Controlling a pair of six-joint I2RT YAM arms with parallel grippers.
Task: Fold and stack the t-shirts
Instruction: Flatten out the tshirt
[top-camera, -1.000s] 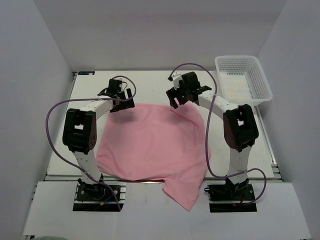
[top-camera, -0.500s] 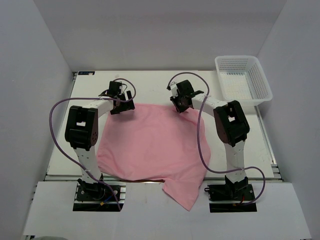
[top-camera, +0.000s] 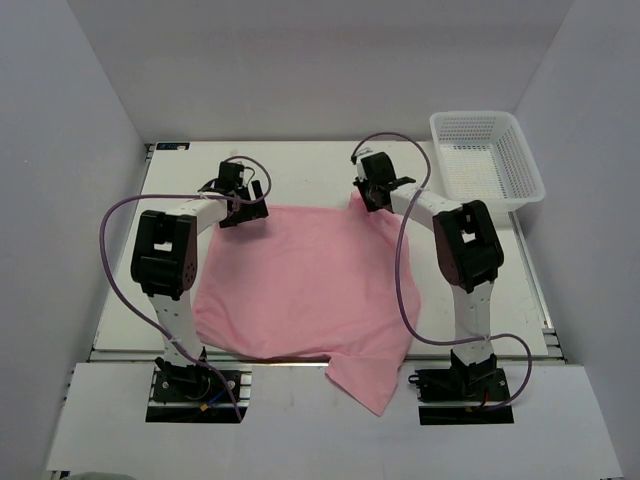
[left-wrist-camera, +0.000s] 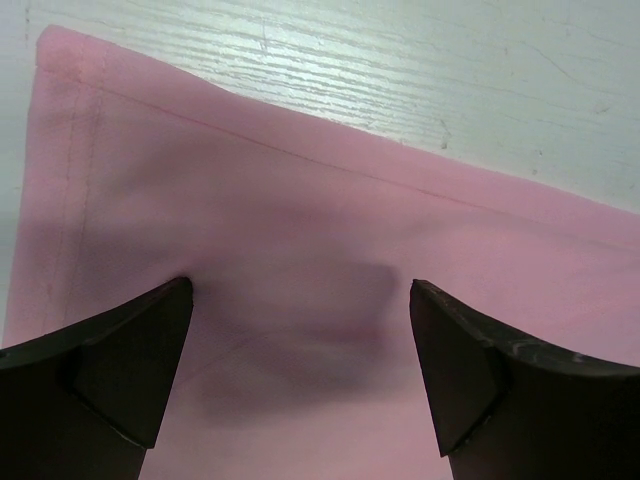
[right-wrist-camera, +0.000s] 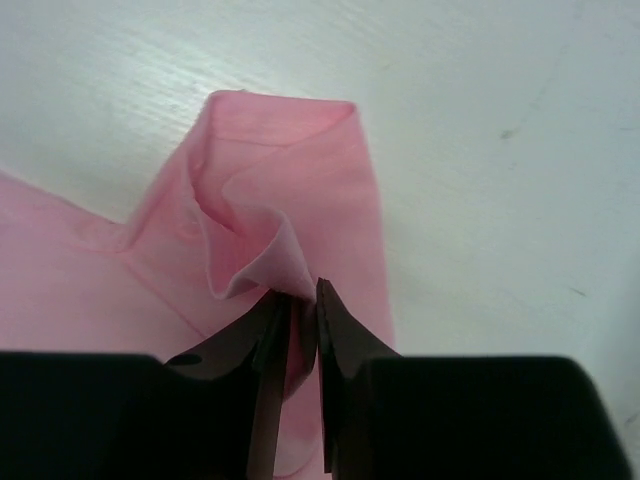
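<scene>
Your right gripper (right-wrist-camera: 303, 292) has its black fingers (right-wrist-camera: 265, 380) pinched almost together on a raised fold of the plain light-pink short-sleeved t-shirt (right-wrist-camera: 285, 170) of thin soft fabric. The pinched cloth stands up in a small curl. In the wrist view a narrow flap runs from it toward 12 o'clock and ends on the white table top (right-wrist-camera: 480, 130). Seen from above, that grip is at the shirt's 1 o'clock corner.

Your left gripper (left-wrist-camera: 300, 292) stands wide. In its wrist view one dark finger (left-wrist-camera: 120, 370) is at 8 o'clock and the other at 4 o'clock, with a hemmed corner of the shirt lying flat between them. You cannot tell from these views whether the tips touch the cloth. From above, this gripper is at the shirt's 11 o'clock corner.

The shirt lies spread over the middle of the table, between the two arms. Its 6 o'clock corner hangs past the near table edge. The white plastic mesh basket (top-camera: 486, 115) sits at the table's 1 o'clock corner, apart from the shirt.
</scene>
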